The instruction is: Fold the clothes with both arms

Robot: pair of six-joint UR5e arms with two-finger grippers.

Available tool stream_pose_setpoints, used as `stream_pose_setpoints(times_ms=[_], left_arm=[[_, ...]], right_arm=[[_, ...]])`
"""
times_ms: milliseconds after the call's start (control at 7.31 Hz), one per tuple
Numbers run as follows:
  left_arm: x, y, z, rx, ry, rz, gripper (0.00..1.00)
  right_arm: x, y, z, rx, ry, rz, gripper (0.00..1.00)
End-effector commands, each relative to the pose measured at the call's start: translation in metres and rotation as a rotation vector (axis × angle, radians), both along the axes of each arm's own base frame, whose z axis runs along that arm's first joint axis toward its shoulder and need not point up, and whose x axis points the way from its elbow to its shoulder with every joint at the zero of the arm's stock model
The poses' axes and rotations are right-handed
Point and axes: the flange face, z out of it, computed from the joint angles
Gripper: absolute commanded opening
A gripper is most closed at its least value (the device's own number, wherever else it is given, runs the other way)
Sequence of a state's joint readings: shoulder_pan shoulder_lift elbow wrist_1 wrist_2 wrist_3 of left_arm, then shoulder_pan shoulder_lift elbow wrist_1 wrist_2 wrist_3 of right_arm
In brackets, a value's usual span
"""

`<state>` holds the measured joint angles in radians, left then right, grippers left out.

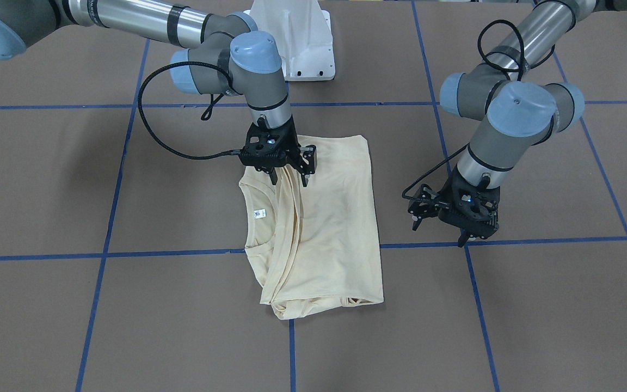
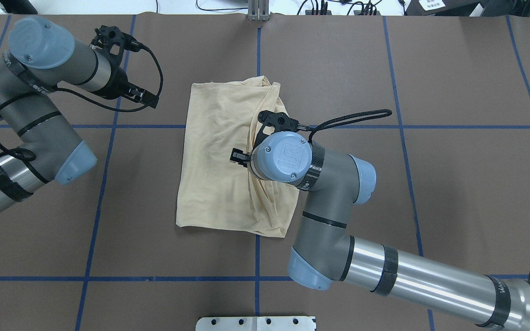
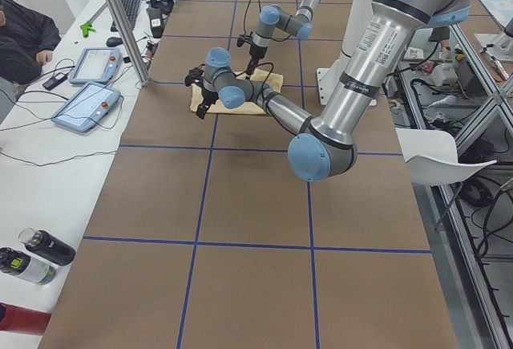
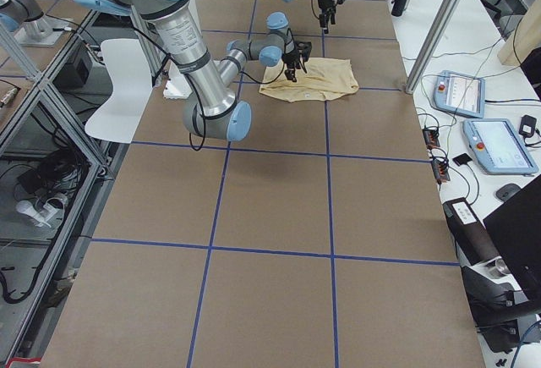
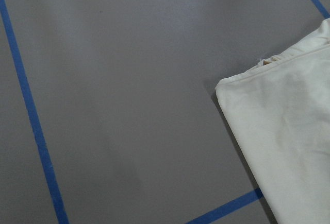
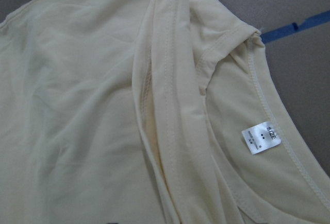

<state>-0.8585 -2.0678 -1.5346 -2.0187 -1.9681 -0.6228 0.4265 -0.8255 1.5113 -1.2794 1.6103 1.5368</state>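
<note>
The cream T-shirt (image 1: 330,218) lies folded into a rough rectangle in the middle of the brown table. Its neck opening and small white label (image 1: 259,214) face up, and the print is hidden. My right gripper (image 1: 290,177) hangs open just over a long ridge of folded fabric near the collar. The right wrist view shows that ridge (image 6: 160,105) and the label (image 6: 262,139). My left gripper (image 1: 468,237) is open and empty, off the shirt's side over bare table. The left wrist view shows only a shirt corner (image 5: 289,141). From overhead the shirt (image 2: 214,161) lies between both arms, with the left gripper (image 2: 122,80) apart from it.
Blue tape lines (image 1: 172,253) grid the brown table. The white pedestal base (image 1: 297,38) stands at the robot's side of the shirt. A side bench holds tablets (image 3: 86,107) and bottles (image 3: 44,246), with a person (image 3: 20,36) seated beside it.
</note>
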Motion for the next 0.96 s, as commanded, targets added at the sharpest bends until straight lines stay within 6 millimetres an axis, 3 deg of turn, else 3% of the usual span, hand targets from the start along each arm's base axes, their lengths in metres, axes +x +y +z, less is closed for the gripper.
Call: stream_pose_setpoints(times_ms=[0, 137, 273, 410, 547, 820], left_arm=[[0.000, 0.000, 0.000, 0.001, 0.001, 0.001, 1.00], [0.001, 0.001, 0.000, 0.001, 0.001, 0.002, 1.00], [0.000, 0.001, 0.000, 0.001, 0.001, 0.001, 1.00], [0.001, 0.001, 0.000, 0.001, 0.001, 0.002, 1.00], [0.001, 0.001, 0.000, 0.001, 0.001, 0.003, 1.00], [0.001, 0.001, 0.000, 0.000, 0.001, 0.002, 1.00]], right_arm=[[-0.008, 0.002, 0.006, 0.010, 0.020, -0.026, 0.36], [-0.014, 0.003, 0.005, 0.011, 0.027, -0.033, 0.36], [-0.015, 0.003, 0.002, 0.017, 0.024, -0.036, 0.27], [-0.012, 0.004, -0.001, 0.023, 0.020, -0.041, 0.04], [-0.007, 0.007, 0.004, 0.021, 0.017, -0.048, 0.00], [0.040, 0.030, 0.052, -0.004, 0.017, -0.078, 0.00]])
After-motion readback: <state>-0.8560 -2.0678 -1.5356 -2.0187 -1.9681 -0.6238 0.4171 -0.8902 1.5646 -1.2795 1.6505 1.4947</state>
